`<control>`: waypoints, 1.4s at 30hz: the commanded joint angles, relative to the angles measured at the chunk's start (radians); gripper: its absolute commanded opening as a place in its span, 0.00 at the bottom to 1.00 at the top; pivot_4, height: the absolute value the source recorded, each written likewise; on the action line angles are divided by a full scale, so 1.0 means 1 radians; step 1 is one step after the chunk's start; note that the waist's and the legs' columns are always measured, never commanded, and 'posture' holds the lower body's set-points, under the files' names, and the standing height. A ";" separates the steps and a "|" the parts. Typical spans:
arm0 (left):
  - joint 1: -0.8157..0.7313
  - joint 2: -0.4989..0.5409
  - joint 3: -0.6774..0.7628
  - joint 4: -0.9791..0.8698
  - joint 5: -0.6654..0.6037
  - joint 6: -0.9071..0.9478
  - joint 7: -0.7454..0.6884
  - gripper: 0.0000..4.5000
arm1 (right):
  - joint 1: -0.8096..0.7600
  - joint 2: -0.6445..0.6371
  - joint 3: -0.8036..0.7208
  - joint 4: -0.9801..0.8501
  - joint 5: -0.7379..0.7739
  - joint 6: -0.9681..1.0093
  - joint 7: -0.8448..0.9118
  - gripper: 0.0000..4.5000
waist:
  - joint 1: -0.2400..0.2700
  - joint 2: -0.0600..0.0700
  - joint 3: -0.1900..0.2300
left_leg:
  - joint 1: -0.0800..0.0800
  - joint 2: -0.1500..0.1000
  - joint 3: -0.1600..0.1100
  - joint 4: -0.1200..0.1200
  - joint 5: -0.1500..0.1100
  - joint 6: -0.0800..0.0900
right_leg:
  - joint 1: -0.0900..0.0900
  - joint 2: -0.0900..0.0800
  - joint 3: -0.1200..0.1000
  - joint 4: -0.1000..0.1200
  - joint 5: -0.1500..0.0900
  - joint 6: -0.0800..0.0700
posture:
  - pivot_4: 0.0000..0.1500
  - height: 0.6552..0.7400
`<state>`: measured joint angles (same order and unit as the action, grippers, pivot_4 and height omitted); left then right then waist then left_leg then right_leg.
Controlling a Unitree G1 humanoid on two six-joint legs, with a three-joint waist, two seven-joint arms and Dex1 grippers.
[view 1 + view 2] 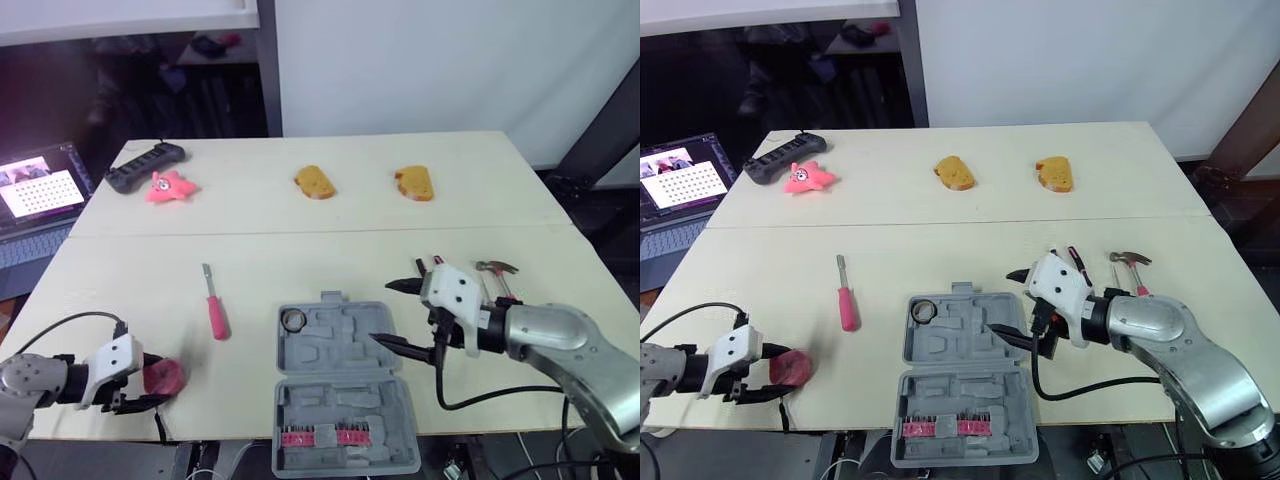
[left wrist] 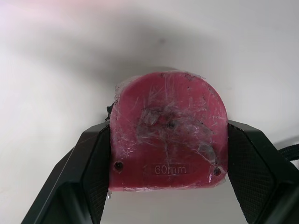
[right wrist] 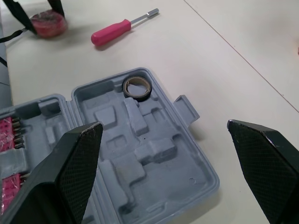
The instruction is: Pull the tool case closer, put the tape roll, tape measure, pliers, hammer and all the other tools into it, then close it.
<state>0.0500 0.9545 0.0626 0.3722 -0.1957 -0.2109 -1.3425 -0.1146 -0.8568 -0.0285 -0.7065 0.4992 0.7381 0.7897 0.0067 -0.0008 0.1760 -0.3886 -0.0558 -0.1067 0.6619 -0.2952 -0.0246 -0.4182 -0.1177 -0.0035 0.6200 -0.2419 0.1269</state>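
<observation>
**Worktable stock, tool case open**

1. Tool case (image 1: pixel 346 404), grey, lid laid flat. It sits at the near middle of the table (image 1: pixel 300 250), with a row of red bits in the half closest to the table edge.
2. Tape roll (image 1: pixel 292 319), dark. It is lodged in the far left corner pocket of the case's far half.
3. Tape measure (image 2: pixel 169 130), red, flat on the table at the near left corner, well apart from the case.
4. Left gripper (image 1: pixel 152 381). Its two black fingers (image 2: pixel 96 168) press against opposite sides of the tape measure, clamping it.
5. Right gripper (image 1: pixel 398 316). It hangs over the right edge of the case's far half with its jaws spread wide and nothing between them.
6. Screwdriver (image 1: pixel 214 305), pink handle, lying on the table left of the case, blade pointing away.
7. Hammer (image 1: pixel 495 270), on the table to the right, just beyond the right gripper.
8. Red-and-black handles (image 1: pixel 1074 257), partly hidden behind the right gripper. The kind of tool cannot be told.
9. Far row: black power strip (image 1: pixel 145 166), pink toy (image 1: pixel 170 187), two bread slices (image 1: pixel 314 182), (image 1: pixel 415 183).
10. Laptop (image 1: pixel 40 195), lid open, beside the table's left edge.
</observation>
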 commanded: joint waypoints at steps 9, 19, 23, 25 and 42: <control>-0.243 -0.022 -0.095 -0.678 -0.202 0.453 0.071 0.65 | -0.385 0.212 0.003 0.086 0.473 0.791 -0.191 1.00 | -0.014 -0.003 0.002 | -0.001 0.000 -0.002 0.002 0.000 0.000 | 0.000 0.000 0.000 0.001 0.000 0.000 | 1.00 1.00; -0.325 -0.182 -0.244 -0.700 -0.086 0.432 0.180 0.65 | -0.533 0.390 0.007 0.476 1.023 0.868 -0.720 1.00 | -0.020 -0.003 0.003 | -0.003 -0.002 0.000 0.002 0.003 -0.004 | -0.008 0.001 0.001 0.010 0.000 -0.001 | 1.00 1.00; -0.349 -0.214 -0.258 -0.687 -0.066 0.417 0.196 0.65 | -0.529 0.281 0.167 0.520 1.378 0.669 -0.998 1.00 | -0.020 -0.003 0.003 | -0.003 -0.002 -0.001 0.002 0.003 -0.004 | -0.007 0.000 0.001 0.010 0.000 -0.001 | 1.00 1.00; -0.353 -0.225 -0.268 -0.691 -0.054 0.413 0.202 0.65 | -0.530 0.258 0.216 0.533 1.463 0.584 -1.072 1.00 | -0.024 -0.003 0.003 | -0.003 -0.002 0.000 0.002 0.003 -0.004 | -0.007 0.000 0.001 0.010 0.000 -0.001 | 1.00 1.00; -0.378 -0.264 -0.286 -0.660 -0.016 0.359 0.220 0.65 | -0.540 0.270 0.266 0.561 1.473 0.483 -1.127 0.70 | -0.025 -0.003 0.003 | -0.003 -0.001 0.000 0.002 0.003 -0.003 | -0.007 0.002 0.002 0.010 0.000 -0.001 | 1.00 1.00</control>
<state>-0.3236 0.6927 -0.2308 -0.2742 -0.2124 0.1686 -1.1249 -0.6378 -0.5888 0.2509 -0.1292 1.9465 1.2335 -0.3410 -0.0187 -0.0041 0.1787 -0.3913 -0.0571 -0.1067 0.6639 -0.2923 -0.0277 -0.4254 -0.1150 -0.0018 0.6302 -0.2415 0.1258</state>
